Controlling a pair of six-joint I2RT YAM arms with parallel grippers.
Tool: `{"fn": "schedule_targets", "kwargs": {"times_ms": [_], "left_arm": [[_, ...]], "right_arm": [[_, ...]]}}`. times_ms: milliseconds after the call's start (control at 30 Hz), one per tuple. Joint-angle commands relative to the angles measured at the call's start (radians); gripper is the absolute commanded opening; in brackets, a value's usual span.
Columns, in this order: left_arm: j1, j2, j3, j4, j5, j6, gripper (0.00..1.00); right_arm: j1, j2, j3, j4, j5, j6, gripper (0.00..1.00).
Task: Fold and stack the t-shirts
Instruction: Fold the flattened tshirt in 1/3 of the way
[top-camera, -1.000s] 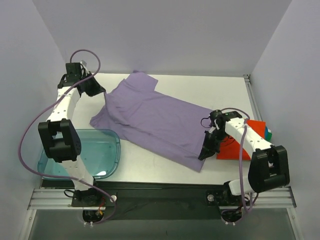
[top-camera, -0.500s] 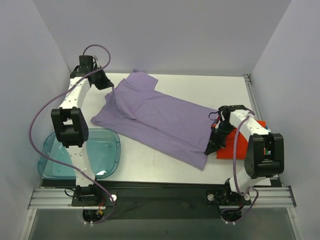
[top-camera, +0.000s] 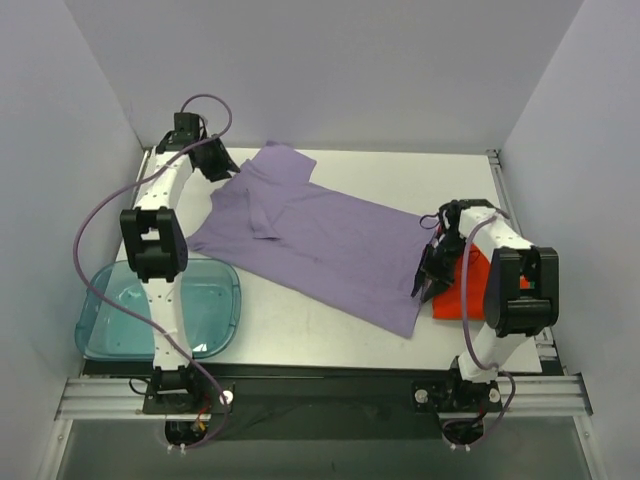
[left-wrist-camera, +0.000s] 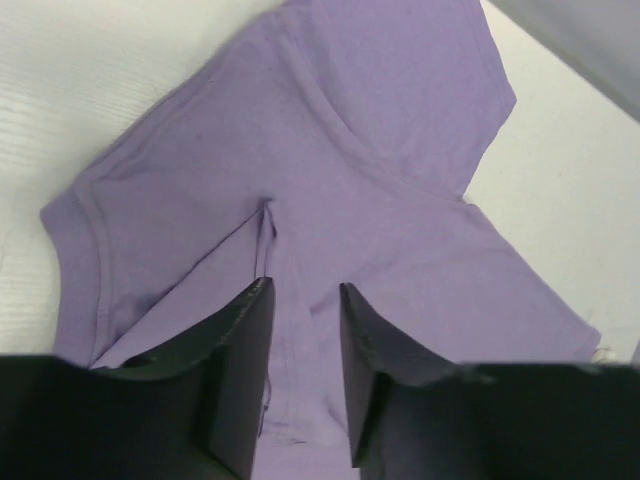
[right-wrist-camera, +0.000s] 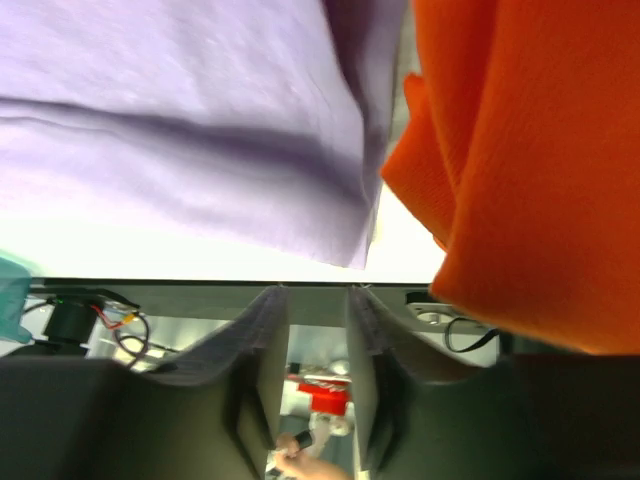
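Sprawling diagonally across the table (top-camera: 300, 325), seen from above, the lavender t-shirt (top-camera: 320, 235) looks limp and light; hem corners or shoulders suit gripping. Left wrist alone reveals a cloth ridge between the left gripper's (left-wrist-camera: 303, 290) narrow jaws. Right wrist shows the right gripper (right-wrist-camera: 313, 292), equally narrow, at the hem beside the orange t-shirt (right-wrist-camera: 520, 150). Whether either pinches cloth, I cannot tell.

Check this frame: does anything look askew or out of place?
The purple t-shirt lies diagonally across the table, one sleeve creased over itself near the left tool. Nothing looks spilled or damaged.
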Motion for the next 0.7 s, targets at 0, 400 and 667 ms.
{"fn": "schedule_targets", "kwargs": {"times_ms": [0, 400, 667], "left_arm": [[-0.030, 0.036, 0.089, 0.023, 0.064, -0.021, 0.47], [0.143, -0.222, -0.297, 0.005, 0.023, 0.046, 0.49], [0.182, -0.287, -0.534, -0.040, 0.060, 0.117, 0.49]], "right_arm": [[-0.010, 0.012, 0.085, -0.075, 0.042, -0.005, 0.32], [0.117, 0.075, 0.353, -0.095, -0.018, -0.115, 0.47], [0.205, 0.173, 0.300, -0.031, -0.057, -0.132, 0.46]]}}
